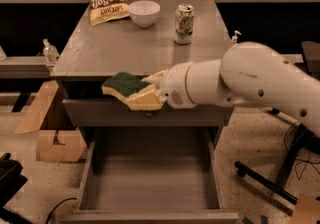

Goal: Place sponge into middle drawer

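The sponge (124, 85), pale yellow with a dark green face up, is held in the air at the cabinet's front edge, above the drawer front with the small knob (149, 114). My gripper (149, 90) is shut on the sponge from the right, its pale fingers above and below it. The white arm (250, 80) reaches in from the right. The middle drawer (150, 183) is pulled wide open below, a deep grey box with a bare floor. The sponge hangs over the drawer's rear part, well above it.
On the grey tabletop (110, 48) stand a tan snack bag (106, 2), a white bowl (144, 13) and a soda can (183, 24). A cardboard box (52, 138) lies on the floor at left. Chair legs (270, 180) are on the floor at right.
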You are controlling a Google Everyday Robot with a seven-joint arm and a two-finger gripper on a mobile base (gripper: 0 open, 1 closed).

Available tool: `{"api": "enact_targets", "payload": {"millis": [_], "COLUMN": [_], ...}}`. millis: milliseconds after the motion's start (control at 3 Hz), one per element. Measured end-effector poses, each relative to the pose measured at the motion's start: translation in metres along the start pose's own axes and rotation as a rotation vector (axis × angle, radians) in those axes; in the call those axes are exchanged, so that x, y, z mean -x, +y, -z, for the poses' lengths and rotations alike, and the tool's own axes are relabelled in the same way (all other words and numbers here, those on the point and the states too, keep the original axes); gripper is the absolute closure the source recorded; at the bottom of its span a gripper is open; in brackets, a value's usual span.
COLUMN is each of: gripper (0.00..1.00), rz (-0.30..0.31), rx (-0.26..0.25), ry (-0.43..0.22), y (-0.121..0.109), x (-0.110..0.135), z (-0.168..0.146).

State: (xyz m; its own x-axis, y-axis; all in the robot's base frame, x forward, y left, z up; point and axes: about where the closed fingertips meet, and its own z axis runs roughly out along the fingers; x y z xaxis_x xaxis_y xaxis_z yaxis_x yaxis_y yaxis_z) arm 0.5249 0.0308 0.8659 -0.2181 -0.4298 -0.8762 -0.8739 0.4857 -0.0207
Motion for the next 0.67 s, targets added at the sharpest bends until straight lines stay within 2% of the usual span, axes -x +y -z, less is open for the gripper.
{"api": "enact_targets", "payload": {"millis": [333, 667], "gripper": [1.00, 1.00], "rz": [0.023, 0.093], "rx": [0.022, 0.051], "ry": [-0.048, -0.116], "y": [0.003, 0.007], "x": [-0.030, -0.063], "z": [-0.006, -0.011]}}
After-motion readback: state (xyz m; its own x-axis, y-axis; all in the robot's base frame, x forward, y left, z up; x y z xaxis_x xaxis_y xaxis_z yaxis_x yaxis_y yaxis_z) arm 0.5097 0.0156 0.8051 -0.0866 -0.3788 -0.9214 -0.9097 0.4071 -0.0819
